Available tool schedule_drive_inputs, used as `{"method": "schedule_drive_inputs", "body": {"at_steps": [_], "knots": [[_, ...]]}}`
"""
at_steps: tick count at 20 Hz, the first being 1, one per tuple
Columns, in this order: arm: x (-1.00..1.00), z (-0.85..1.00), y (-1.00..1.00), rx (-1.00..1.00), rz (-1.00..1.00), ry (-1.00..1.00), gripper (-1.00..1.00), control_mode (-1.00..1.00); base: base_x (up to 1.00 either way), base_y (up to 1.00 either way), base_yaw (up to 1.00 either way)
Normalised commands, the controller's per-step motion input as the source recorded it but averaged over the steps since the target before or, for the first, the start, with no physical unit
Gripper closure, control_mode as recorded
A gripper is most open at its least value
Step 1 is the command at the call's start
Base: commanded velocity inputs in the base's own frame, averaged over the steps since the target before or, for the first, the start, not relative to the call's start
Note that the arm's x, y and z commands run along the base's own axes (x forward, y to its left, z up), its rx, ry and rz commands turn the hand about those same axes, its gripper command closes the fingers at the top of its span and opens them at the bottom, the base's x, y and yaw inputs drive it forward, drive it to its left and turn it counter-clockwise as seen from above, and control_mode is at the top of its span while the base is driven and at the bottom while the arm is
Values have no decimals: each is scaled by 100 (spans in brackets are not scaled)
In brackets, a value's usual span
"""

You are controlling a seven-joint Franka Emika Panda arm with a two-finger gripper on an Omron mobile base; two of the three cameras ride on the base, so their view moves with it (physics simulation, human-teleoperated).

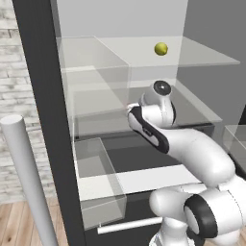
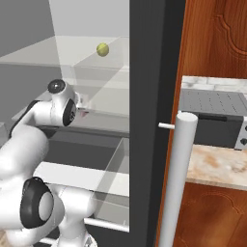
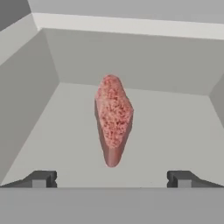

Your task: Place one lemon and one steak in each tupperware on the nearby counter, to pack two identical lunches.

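A pink-red steak (image 3: 113,119) lies on the pale floor of a fridge shelf, straight ahead of my gripper (image 3: 111,178) and a short way beyond its tips. The gripper is open, its dark fingertips (image 3: 41,178) set wide apart with nothing between them. A sliver of the steak (image 2: 84,113) peeks out beside my hand in the right base view. One bright yellow-green lemon (image 1: 161,48) rests on the glass shelf above; it is the same lemon (image 2: 102,49) in the right base view. The other lemon and both tupperware are out of view.
My arm reaches into an open fridge with glass shelves (image 1: 202,55) and a clear door bin (image 1: 96,178). A grey door handle (image 2: 178,178) stands close by. The mottled counter (image 2: 217,166) carries a grey toaster oven (image 2: 212,108) to the right.
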Motion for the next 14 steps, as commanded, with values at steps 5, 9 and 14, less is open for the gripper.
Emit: {"method": "schedule_drive_inputs", "body": {"at_steps": [5, 9, 14], "knots": [[67, -12, 3, 0, 0, 4, -100, -100, 0, 0, 0], [51, -18, 3, 0, 0, 3, -100, -100, 0, 0, 0], [29, -38, 13, 0, 0, 2, -100, -100, 0, 0, 0]]}}
